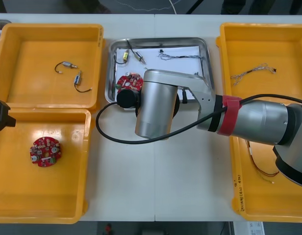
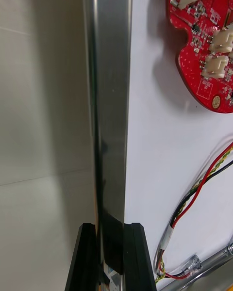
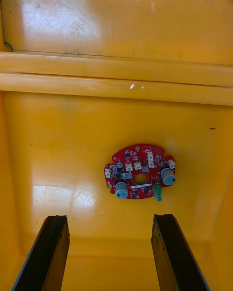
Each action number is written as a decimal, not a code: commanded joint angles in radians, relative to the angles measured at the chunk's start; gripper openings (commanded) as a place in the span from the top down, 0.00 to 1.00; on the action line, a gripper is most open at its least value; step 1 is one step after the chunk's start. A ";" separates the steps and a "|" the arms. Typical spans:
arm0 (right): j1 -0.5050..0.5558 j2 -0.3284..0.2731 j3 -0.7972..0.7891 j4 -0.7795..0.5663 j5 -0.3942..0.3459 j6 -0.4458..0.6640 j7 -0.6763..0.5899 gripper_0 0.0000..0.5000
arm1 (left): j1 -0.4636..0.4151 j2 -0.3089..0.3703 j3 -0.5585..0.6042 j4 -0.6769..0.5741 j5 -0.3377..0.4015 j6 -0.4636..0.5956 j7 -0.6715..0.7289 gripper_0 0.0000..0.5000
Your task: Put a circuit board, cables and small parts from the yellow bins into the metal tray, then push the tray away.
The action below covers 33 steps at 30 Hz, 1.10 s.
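**Right gripper [image 2: 112, 262] clamped on the rim of the metal tray [image 2: 109, 126]**

The right wrist view shows the two black fingers on either side of the shiny rim, pinching it. In the front view the right arm's bulky wrist covers that gripper and most of the tray's [image 1: 156, 41] near edge. The exact spot along the rim is therefore hard to make out. The left gripper [image 3: 110, 252] is released, fingers well apart, and hangs over the near-left yellow bin [image 1: 23, 186]. The front view cuts it off at the picture's edge [image 1: 1, 115].

The light table [image 1: 190, 186] lies bare in front of the tray, between the near bins. A narrow bare strip also runs beyond the tray's far rim. On each side the tray sits close to the bins, with little gap.

The tray is white inside and holds a round red circuit board [image 1: 129, 82] near its near-left corner, partly hidden by the wrist. Beside it lies a red and yellow cable [image 2: 206, 184]. Small metal parts [image 1: 126, 55] and a thin twisted cable [image 1: 180, 56] lie toward the far rim; the twisted cable's colours are unclear.

A second circuit board [image 3: 140, 171] lies flat in the near-left bin. The far-left bin [image 1: 38, 54] holds two wired metal parts [image 1: 68, 65]. The far-right bin [image 1: 268, 49] holds a twisted cable bundle [image 1: 254, 72]. In the near-right bin [image 1: 268, 196], thin red and yellow wires [image 1: 261, 169] are partly hidden under the arm.
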 commanded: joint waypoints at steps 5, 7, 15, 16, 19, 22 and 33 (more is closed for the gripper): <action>-0.072 0.036 -0.041 0.088 0.007 -0.108 0.006 1.00 | 0.012 0.045 0.019 -0.009 0.007 0.006 -0.059 0.00; -0.085 0.039 -0.041 0.123 0.007 -0.137 0.007 1.00 | 0.012 0.045 0.019 -0.009 0.007 0.006 -0.059 0.00; -0.113 0.064 -0.042 0.238 0.007 -0.235 0.015 1.00 | 0.012 0.045 0.019 -0.009 0.007 0.006 -0.059 0.00; -0.114 0.064 -0.041 0.253 0.006 -0.255 0.016 1.00 | 0.012 0.045 0.019 -0.009 0.007 0.006 -0.059 0.00; -0.122 0.067 -0.042 0.289 0.007 -0.282 0.019 1.00 | 0.012 0.045 0.019 -0.009 0.007 0.006 -0.059 0.00; -0.130 0.070 -0.042 0.315 0.007 -0.307 0.023 1.00 | 0.012 0.045 0.019 -0.009 0.007 0.006 -0.059 0.00; -0.134 0.071 -0.062 0.379 0.007 -0.402 0.046 1.00 | 0.012 0.045 0.019 -0.009 0.007 0.006 -0.059 0.00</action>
